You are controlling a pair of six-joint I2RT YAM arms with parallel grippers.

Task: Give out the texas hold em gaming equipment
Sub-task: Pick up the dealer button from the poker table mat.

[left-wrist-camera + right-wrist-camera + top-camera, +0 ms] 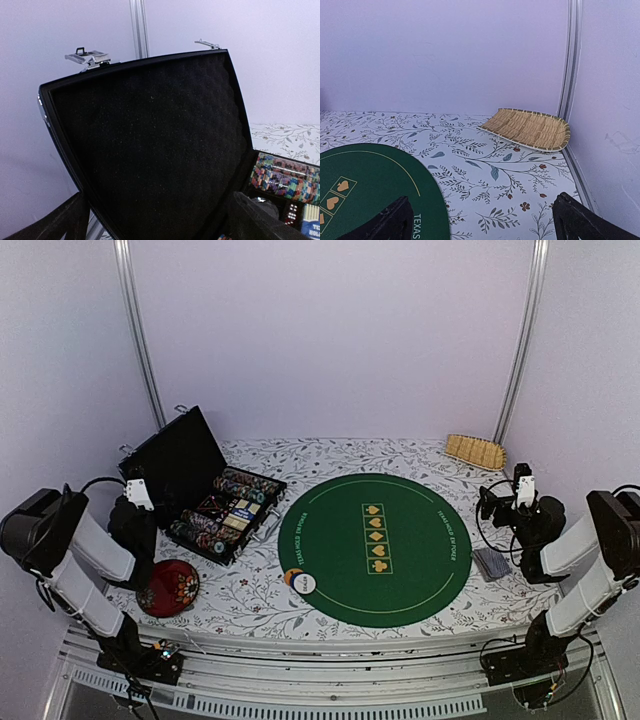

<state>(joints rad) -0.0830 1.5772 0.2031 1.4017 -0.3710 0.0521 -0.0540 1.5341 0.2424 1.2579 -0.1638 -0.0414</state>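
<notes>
sitting in rows inside the open case, the poker chips lie just right of the wide-spread left gripper, the nearer arm, while the right gripper, equally spread, hangs near the card deck.

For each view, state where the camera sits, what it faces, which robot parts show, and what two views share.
Top external: above, behind, facing down at the green mat; left arm, right arm show.
Left wrist: faces the open case; left claw shows.
Right wrist: faces the woven tray; right claw shows.
Shared: woven tray, top and right wrist.
</notes>
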